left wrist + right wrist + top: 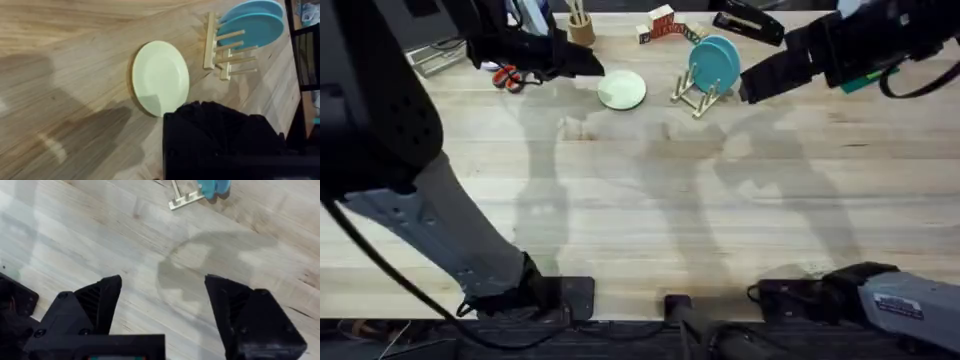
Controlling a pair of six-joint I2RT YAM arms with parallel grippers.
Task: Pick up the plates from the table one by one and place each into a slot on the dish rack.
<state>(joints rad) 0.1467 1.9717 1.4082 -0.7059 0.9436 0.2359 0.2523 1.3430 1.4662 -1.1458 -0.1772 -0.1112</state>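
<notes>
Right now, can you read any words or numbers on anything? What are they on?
None can be read.
The red and white blocks at the table's far edge have marks, too blurred to read.
The cream plate, blue plates and rack are plain.

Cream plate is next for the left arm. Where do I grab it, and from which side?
Probably the rim. The cream plate lies flat on the table, so only its raised edge offers a pinch. Come in low from the left gripper's side, away from the dish rack, one finger sliding under the rim, one above.
</notes>
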